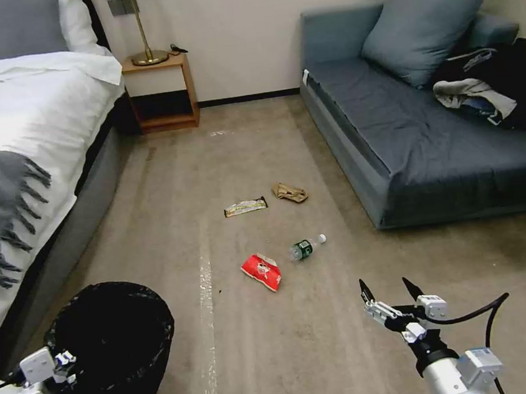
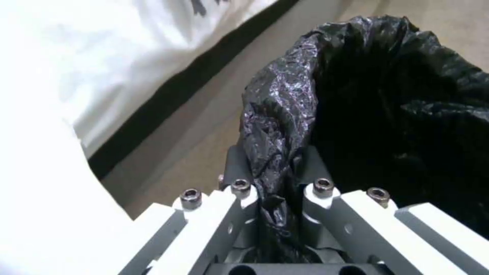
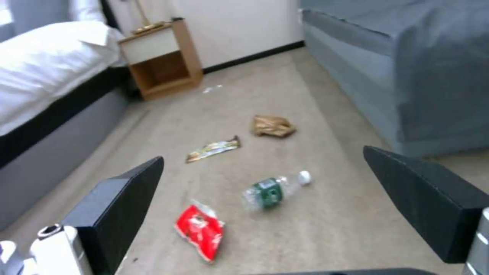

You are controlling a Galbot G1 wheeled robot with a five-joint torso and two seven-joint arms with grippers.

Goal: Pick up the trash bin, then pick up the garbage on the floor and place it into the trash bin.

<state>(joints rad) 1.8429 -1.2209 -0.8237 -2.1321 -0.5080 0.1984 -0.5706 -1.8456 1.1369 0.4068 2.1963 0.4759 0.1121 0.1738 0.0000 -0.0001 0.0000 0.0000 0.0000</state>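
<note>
Trash bin [image 1: 113, 347], light and thin-walled, sits pinched at its bag-lined rim between the left gripper [image 2: 277, 214] jaws, while ahead of the wide-open right gripper [image 1: 390, 290] jaws lie crinkly red snack bag [image 1: 261, 271] and slippery bottle [image 1: 306, 247], best gripped mid-body.

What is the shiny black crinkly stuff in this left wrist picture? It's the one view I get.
Observer: The liner of the trash bin, standing on the carpet beside the bed.
Operator: Is the hand holding it?
Observer: The left gripper is shut on its bagged rim.
Operator: And the other hand?
Observer: The right gripper hangs open above the floor, with the red snack bag and clear bottle lying ahead of it.
</note>
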